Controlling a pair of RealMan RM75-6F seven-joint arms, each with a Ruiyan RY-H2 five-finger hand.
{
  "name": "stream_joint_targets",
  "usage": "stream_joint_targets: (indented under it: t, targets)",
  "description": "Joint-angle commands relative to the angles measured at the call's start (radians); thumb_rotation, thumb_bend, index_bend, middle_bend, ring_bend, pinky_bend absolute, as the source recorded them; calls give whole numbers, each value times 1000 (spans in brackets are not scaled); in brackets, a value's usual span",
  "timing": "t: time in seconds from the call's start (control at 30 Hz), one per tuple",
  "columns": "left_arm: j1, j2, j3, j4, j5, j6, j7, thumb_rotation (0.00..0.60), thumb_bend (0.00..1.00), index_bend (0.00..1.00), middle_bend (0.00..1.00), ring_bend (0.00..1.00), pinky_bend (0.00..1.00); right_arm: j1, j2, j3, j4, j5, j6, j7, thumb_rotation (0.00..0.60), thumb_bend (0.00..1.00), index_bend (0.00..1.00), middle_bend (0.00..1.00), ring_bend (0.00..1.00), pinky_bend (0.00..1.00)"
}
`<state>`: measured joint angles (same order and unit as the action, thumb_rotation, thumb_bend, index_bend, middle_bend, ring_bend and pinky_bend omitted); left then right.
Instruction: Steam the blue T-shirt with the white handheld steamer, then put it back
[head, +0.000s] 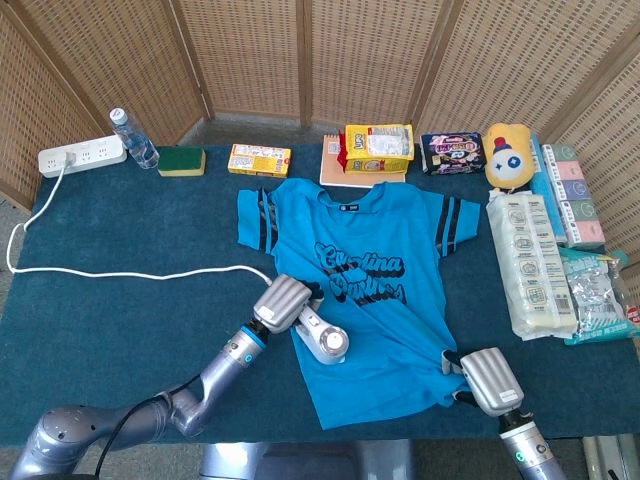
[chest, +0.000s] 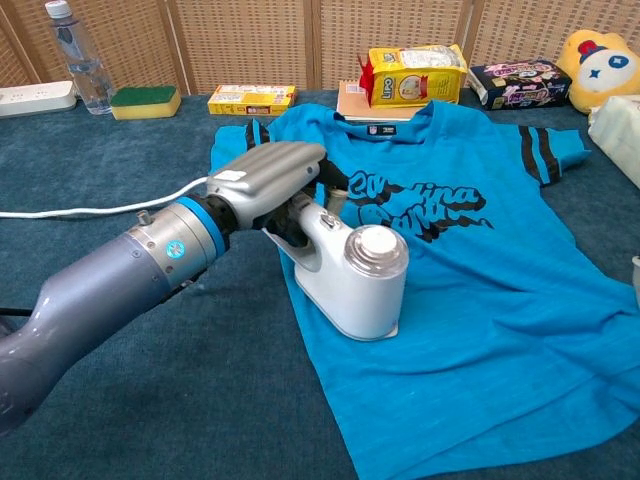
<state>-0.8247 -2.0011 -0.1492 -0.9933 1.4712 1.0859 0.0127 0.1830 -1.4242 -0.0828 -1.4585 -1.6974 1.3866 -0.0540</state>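
Note:
The blue T-shirt (head: 385, 285) lies flat on the dark teal table (head: 120, 220), collar toward the far side. My left hand (head: 280, 303) grips the handle of the white handheld steamer (head: 323, 340), which rests on the shirt's lower left part. In the chest view the left hand (chest: 268, 180) wraps the handle and the steamer (chest: 355, 280) stands on the blue T-shirt (chest: 480, 260). My right hand (head: 488, 379) sits at the shirt's bunched lower right hem and holds it. The steamer's white cord (head: 130, 272) trails left.
A power strip (head: 82, 156), water bottle (head: 133, 138), green sponge (head: 182, 160), yellow boxes (head: 260, 159) and snack packs (head: 378, 146) line the far edge. Wrapped packages (head: 530, 265) and a plush toy (head: 509, 155) crowd the right side. The cord (chest: 100, 210) crosses the left.

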Motion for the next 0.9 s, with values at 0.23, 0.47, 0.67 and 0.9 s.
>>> stream_joint_targets:
  t: [0.23, 0.47, 0.67, 0.9]
  targets:
    - [72, 128, -18, -36, -35, 53, -28, 600, 349, 681, 760, 683, 737, 10, -13, -1, -3, -4, -17, -13, 600, 547, 761, 724, 750, 869]
    - [129, 216, -23, -40, -72, 70, -60, 600, 347, 682, 760, 682, 735, 11, -18, 0, 0, 4, -25, -22, 600, 547, 761, 724, 750, 868]
    - [166, 263, -29, -4, -100, 73, -101, 600, 341, 682, 760, 682, 733, 13, -22, 2, -2, 12, -35, -38, 600, 547, 761, 724, 749, 869]
    - [176, 252, -36, 81, -124, 43, -152, 600, 340, 682, 760, 682, 730, 17, -30, 4, -4, 21, -48, -57, 600, 547, 761, 724, 748, 867]
